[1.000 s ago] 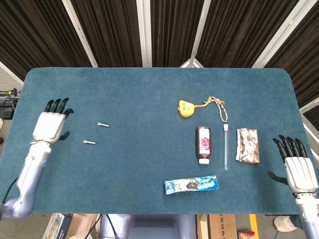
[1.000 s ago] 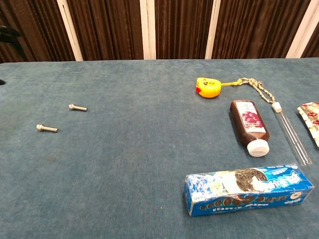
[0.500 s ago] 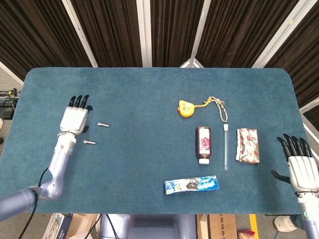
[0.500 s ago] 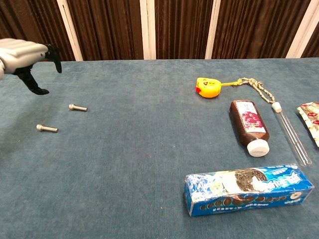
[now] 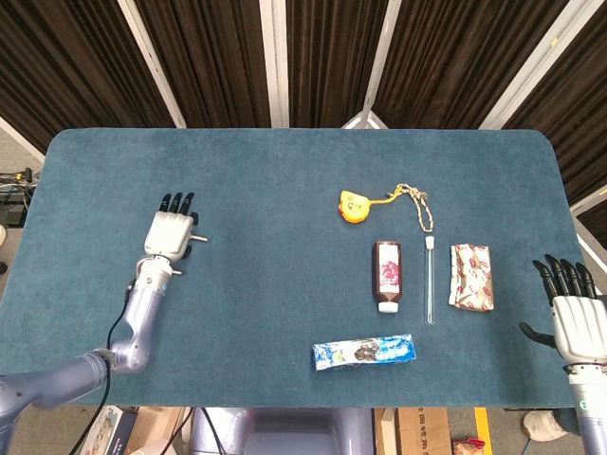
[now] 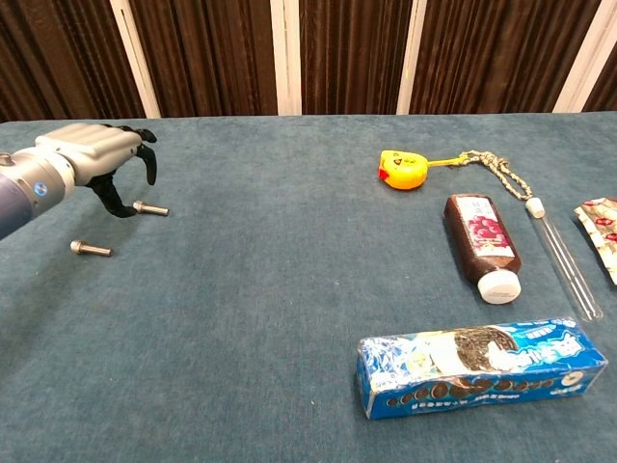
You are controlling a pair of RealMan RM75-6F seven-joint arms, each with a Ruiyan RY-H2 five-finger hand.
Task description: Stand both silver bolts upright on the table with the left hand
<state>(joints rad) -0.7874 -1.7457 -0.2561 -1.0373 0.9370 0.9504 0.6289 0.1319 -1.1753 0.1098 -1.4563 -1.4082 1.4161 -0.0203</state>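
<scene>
— Where are the two silver bolts?

— Both lie flat on the blue counter [image 5: 285, 180] near its left edge. The far bolt [image 6: 150, 207] is just beside the left robot hand [image 6: 92, 154]; the near bolt [image 6: 91, 249] lies a little closer to the front edge, apart from the hand.

— Is the left robot hand holding either one?

— No. It hangs over the far bolt with fingers spread and curved downward, grasping nothing; from overhead it hides part of both bolts.

— And the right robot hand [image 5: 574, 318]?

— At the right edge of the counter, fingers straight and apart, empty.

— What else is on the counter?

— Toward the right half: a yellow tape measure [image 5: 353, 206] with a braided cord [image 5: 417, 204], a brown bottle [image 5: 387, 273] lying on its side, a glass tube [image 5: 430, 281] just beside it, a patterned packet [image 5: 471, 276], and a blue cookie pack [image 5: 364, 352] near the front edge.
</scene>
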